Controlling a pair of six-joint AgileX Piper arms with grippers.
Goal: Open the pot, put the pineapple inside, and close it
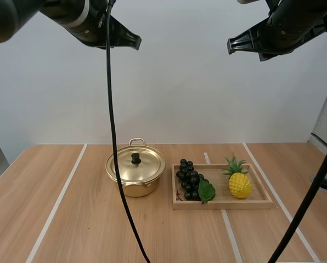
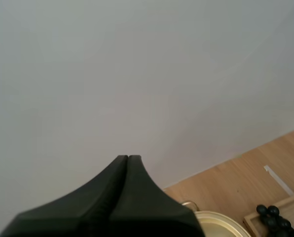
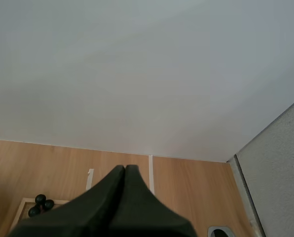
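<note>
- both hands hang high above the desk [image 1: 70, 219], well apart from everything on it. the left hand [image 1: 135, 43] is clenched on nothing, its two black fingers pressed together into one dark wedge. the right hand [image 1: 231, 46] is clenched and empty in the same way.
- the step in hand, as i judge it, is opening the pot [image 1: 136, 183]: its lid [image 1: 148, 164] sits in place, not yet lifted.
- to do this well, the left hand, which is on the pot's side, would spread its fingers before coming down. it would then lower straight over the small black knob [image 1: 135, 159] at the lid's centre, pinch it squarely, and lift straight up so the pot is not dragged.
- the lid is best set on bare desk to the pot's left, away from the wooden tray [image 1: 224, 204]. that leaves the way open for the right hand, which is on the pineapple's side.
- the pot is shiny gold, round and shallow, with loop handles at back and front. it stands on the desk just beside the tray's left end.
- the pineapple [image 1: 240, 185] is small, with yellow bumpy skin and a green spiky crown pointing away from the arms. it rests at the tray's right end, apart from the dark grapes [image 1: 189, 176] and their green leaf [image 1: 206, 191] at the left end.
- it looks rounded and light, so gripping the body rather than the crown seems safer.
</note>
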